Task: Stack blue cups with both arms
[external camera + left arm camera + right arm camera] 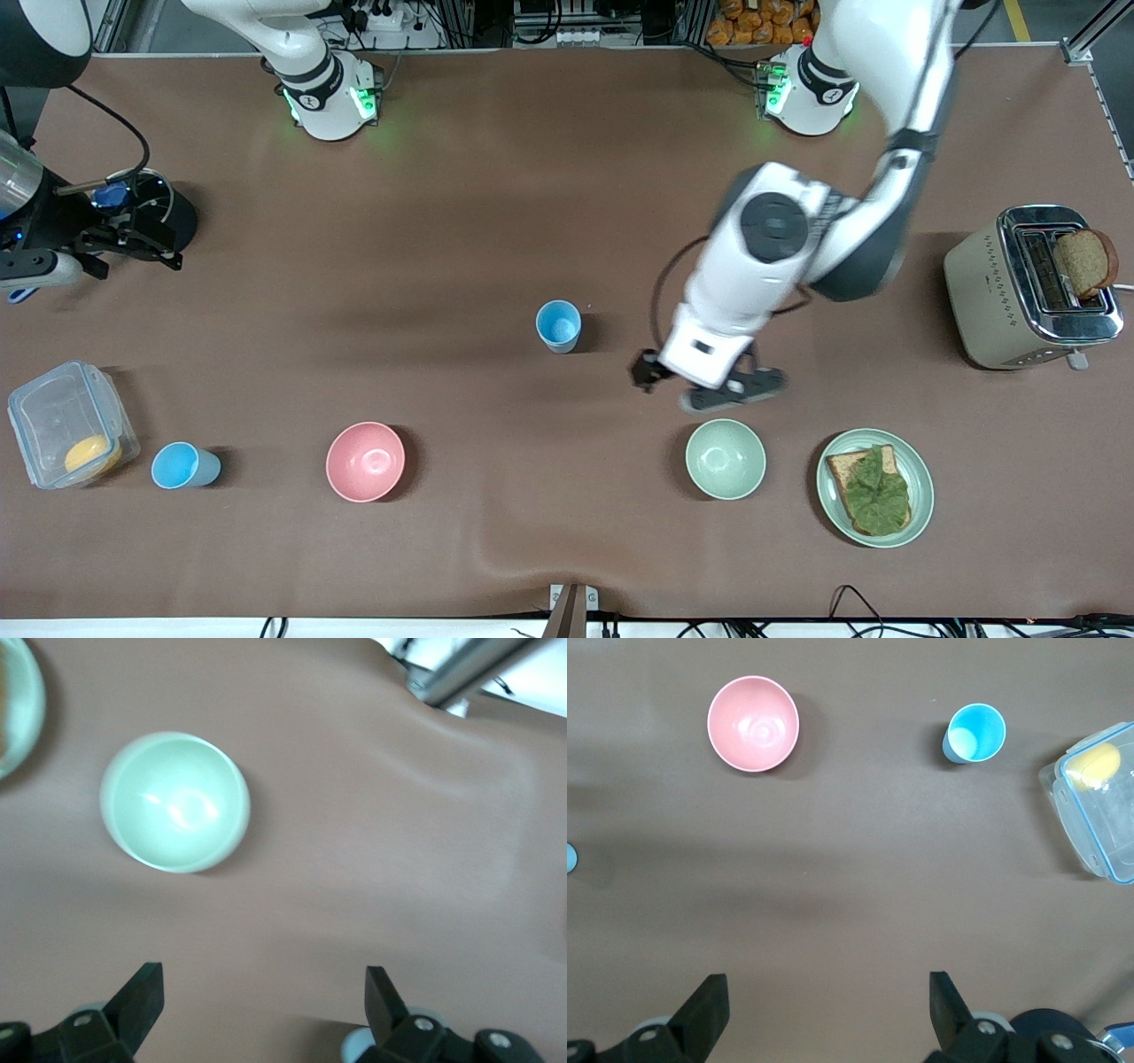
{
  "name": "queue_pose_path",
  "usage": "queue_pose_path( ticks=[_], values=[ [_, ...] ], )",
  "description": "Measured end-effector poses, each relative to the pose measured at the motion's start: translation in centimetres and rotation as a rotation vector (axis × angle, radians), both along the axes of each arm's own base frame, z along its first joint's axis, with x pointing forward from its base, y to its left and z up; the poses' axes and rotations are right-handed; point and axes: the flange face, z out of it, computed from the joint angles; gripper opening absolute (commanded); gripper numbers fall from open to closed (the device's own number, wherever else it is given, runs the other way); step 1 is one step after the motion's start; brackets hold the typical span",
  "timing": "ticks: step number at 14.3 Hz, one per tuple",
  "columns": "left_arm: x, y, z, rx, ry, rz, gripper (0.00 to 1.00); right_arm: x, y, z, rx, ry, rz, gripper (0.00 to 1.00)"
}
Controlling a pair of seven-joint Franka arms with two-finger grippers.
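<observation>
Tabletop with two blue cups: one cup (558, 325) upright mid-table, the other cup (183, 466) nearer the camera beside a clear container (66, 425). Left gripper (264, 1005) (fingers spread, empty) hovers beside the green bowl (725, 458). Right gripper (828, 1010), also spread, waits above the black pot (168, 217)

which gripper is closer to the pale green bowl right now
Left. The left gripper hangs open high above the table near the pale green bowl, slightly farther from the front camera. The right gripper is open too, over the right arm's end of the table by a black pot.
</observation>
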Motion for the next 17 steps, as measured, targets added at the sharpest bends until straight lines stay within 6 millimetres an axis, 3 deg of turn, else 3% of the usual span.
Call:
queue_pose_path(
  ticks=[4,8,11,14,17],
  values=[
    [1.4,11.3,5.8,0.073,0.045,-0.034,1.0,0.0,0.0,0.0,0.0,0.003,0.0,1.0],
    [-0.7,17.9,9.0,0.135,0.149,-0.143,1.0,0.0,-0.1,0.0,0.0,0.003,-0.001,1.0],
    [-3.3,20.9,11.2,0.158,0.155,-0.197,1.0,0.0,-0.1,0.0,0.0,0.004,-0.002,1.0],
    [-6.6,22.3,13.1,0.182,0.209,-0.213,1.0,0.0,-0.1,0.0,0.0,0.004,-0.002,1.0],
    [-8.1,24.0,15.0,0.172,0.218,-0.278,1.0,0.0,-0.1,0.0,0.0,0.004,-0.002,1.0]
  ],
)
